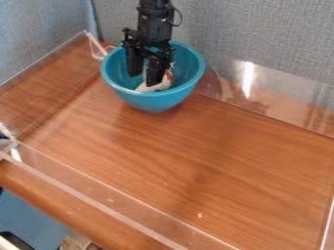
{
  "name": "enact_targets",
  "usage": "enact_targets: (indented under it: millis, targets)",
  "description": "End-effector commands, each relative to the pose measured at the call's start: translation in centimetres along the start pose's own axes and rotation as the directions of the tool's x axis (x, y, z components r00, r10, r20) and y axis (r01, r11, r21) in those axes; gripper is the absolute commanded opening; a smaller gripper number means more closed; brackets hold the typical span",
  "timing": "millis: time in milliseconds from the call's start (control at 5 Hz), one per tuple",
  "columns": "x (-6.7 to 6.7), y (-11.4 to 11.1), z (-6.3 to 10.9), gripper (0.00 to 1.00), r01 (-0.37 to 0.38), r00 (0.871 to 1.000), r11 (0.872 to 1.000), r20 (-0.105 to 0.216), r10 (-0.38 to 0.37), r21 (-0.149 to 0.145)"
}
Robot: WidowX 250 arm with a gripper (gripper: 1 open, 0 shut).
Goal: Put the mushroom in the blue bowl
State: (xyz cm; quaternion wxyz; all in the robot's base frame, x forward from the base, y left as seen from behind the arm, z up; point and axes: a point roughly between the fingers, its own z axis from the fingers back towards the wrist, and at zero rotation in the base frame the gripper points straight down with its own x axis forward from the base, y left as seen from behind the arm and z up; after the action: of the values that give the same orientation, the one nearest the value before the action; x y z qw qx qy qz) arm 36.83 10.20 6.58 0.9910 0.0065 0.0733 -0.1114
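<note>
1. I am working in what is looking like a lab test cell, not a home.
2. A wooden tabletop point(183, 156) is lying under me, fenced by low clear plastic walls point(274, 83).
3. A grey fabric partition point(261, 29), office-style, is standing behind it.
4. My black arm point(156, 20) is hanging from above.

Wooden table point(196, 156) — grey wall point(261, 34)
</note>
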Motion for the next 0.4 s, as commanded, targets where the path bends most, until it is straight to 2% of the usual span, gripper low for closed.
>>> enact_targets:
  millis: [0,200]
  targets:
    - [-0.65,0.78,4.25,0.0,-0.017,0.994,0.999,0.108,0.012,0.046]
    - [-0.9,0.75,4.8,0.0,-0.014,0.992,0.999,0.122,0.008,0.05]
